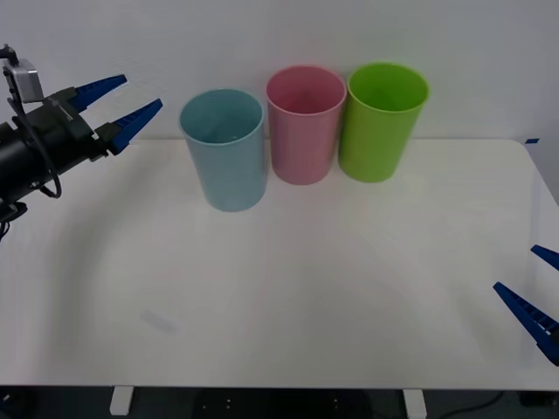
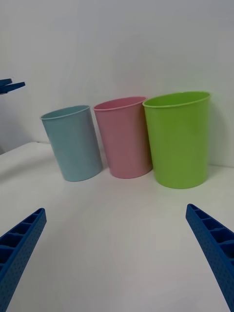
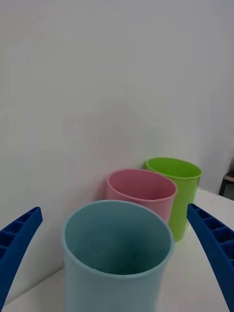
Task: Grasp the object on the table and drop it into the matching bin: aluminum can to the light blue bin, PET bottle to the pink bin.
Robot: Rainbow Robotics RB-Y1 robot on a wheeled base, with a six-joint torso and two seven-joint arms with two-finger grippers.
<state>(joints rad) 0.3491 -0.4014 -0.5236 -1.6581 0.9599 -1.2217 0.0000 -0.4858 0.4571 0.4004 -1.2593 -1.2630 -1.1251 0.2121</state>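
The left claw [image 1: 122, 103] is raised at the left side of the bench [image 1: 288, 297], level with the rim of the blue bin [image 1: 225, 161] and just to its left. Its fingers [image 1: 135, 120] are spread, with nothing between them. In the left wrist view the blue bin [image 3: 117, 258] stands directly ahead between the spread fingers [image 3: 19, 234]; whether the can lies inside cannot be told.

The right claw [image 1: 540, 292] rests low at the right edge of the bench, well apart from the bins. Its fingers [image 2: 214, 243] are spread and hold nothing.

Three bins stand upright in a row at the back of the bench: blue bin, pink bin [image 1: 304, 131], green bin [image 1: 381, 122]. The pink bin stands between the other two, just beside each.
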